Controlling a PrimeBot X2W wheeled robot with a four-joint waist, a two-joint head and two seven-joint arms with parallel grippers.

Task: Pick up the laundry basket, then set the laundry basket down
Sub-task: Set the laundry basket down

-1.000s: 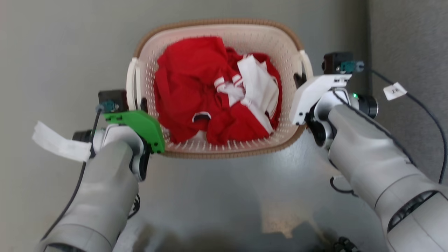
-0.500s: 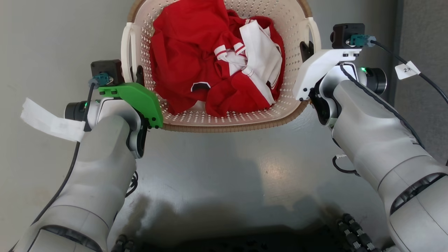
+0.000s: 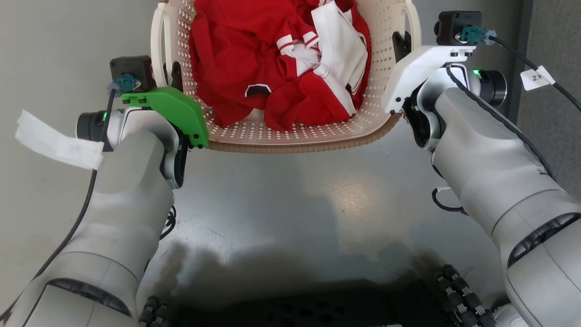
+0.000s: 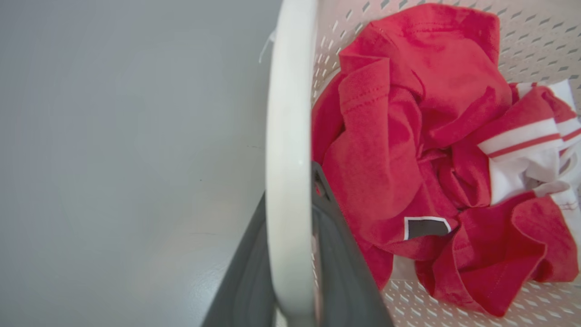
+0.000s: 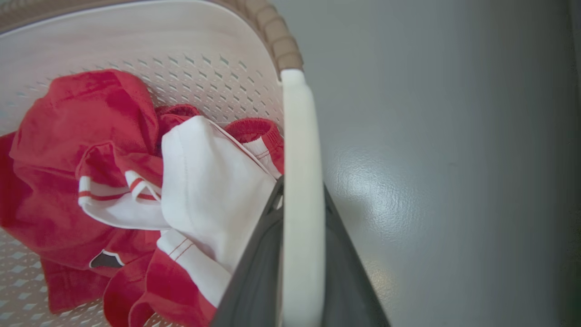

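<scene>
The laundry basket (image 3: 295, 146) is cream-white with perforated walls and a brown woven-look rim band, and its far side is cut off by the top edge of the head view. Red clothes (image 3: 245, 54) and a white piece (image 3: 338, 45) lie in it. My left gripper (image 3: 174, 78) is shut on the basket's left loop handle (image 4: 288, 136), one dark finger on each side of the bar. At the opposite side, my right gripper (image 3: 401, 45) is shut on the right handle (image 5: 302, 136) in the same way.
Glossy grey floor (image 3: 290, 204) lies below and around the basket. A darker grey panel (image 3: 553, 136) runs along the right edge. My dark wheeled base (image 3: 295, 309) shows at the bottom. Cables and paper tags (image 3: 59, 143) hang from both wrists.
The basket looks larger and sits higher in the head view, and both grippers have gone with it, still shut on the handles. The view has shifted and my base has come into it.
</scene>
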